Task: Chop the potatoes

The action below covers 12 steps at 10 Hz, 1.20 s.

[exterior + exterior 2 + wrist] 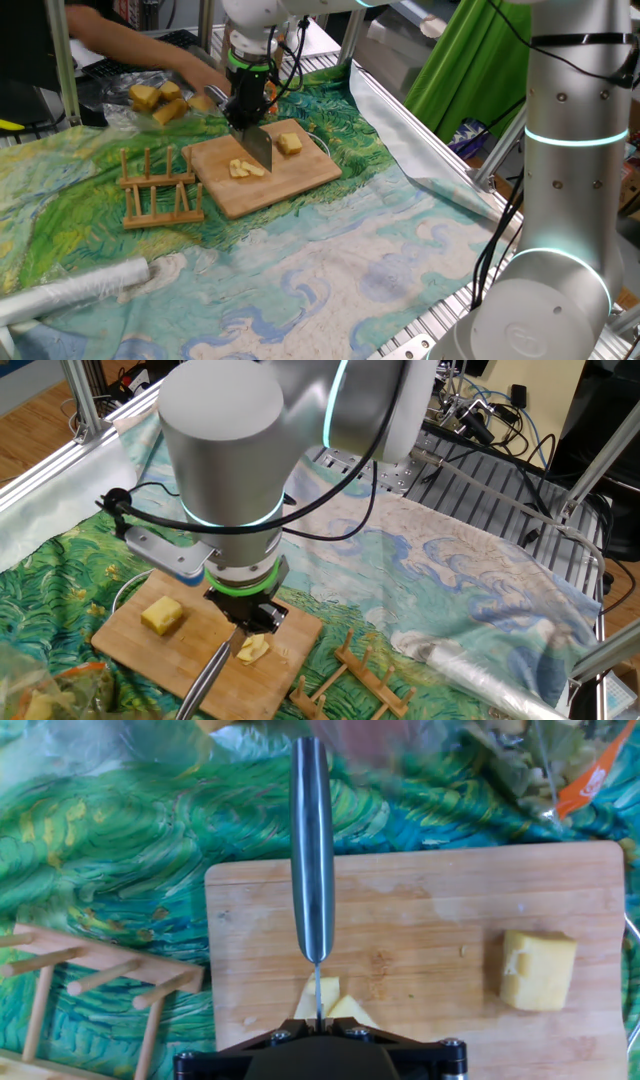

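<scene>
Your gripper [247, 118] has its fingers drawn in narrow, clamped on the blade of a knife [260, 147], which juts out level from the hand with the blade standing edge-down; in the hand view the knife [312, 860] runs straight up the middle of the picture, seen along its spine. The hand points straight down over the wooden cutting board [300, 180], with the arm reaching in from above and a green ring lit just above the wrist. Under the blade lies a small cluster of cut potato slices [245, 169], and you can see them from the other side too, just beside the knife's lower edge [252, 650]; whether the edge touches them you cannot tell. A blocky potato chunk [290, 144] sits apart on the same board, well to the side of the blade in the hand view [537, 970]. Beside the board stands a wooden rack [160, 188] on the green painted cloth [60, 190]. A person's hand [200, 75] reaches in behind the board, blurred, near more yellow pieces [158, 100] on clear plastic.
</scene>
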Each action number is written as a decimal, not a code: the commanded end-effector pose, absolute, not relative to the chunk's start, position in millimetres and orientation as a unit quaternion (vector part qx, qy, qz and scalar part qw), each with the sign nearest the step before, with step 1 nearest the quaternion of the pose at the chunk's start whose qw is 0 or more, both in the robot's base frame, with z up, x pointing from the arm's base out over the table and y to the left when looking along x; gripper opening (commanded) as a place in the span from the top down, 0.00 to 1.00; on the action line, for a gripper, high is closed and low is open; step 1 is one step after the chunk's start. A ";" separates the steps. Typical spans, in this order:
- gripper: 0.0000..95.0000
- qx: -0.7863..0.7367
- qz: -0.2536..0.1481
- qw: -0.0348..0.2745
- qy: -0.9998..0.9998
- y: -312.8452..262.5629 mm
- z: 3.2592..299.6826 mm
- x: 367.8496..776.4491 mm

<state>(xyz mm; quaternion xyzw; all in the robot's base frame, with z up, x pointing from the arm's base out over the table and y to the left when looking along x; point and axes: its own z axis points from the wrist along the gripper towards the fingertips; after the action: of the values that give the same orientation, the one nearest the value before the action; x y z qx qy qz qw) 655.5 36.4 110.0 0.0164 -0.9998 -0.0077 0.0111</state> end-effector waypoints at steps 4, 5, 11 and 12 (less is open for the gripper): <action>1.00 0.027 0.005 -0.011 -1.000 34.4 112.3 655.4; 1.00 0.037 0.008 -0.021 -0.999 34.3 112.7 655.1; 1.00 0.063 0.004 -0.050 -0.997 34.3 112.8 655.0; 1.00 0.071 0.003 -0.055 -0.996 34.4 112.9 655.0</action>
<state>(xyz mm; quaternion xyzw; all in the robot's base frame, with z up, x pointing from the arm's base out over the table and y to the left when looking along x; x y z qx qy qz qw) 654.6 34.8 113.0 0.0719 -0.9959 0.0020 -0.0550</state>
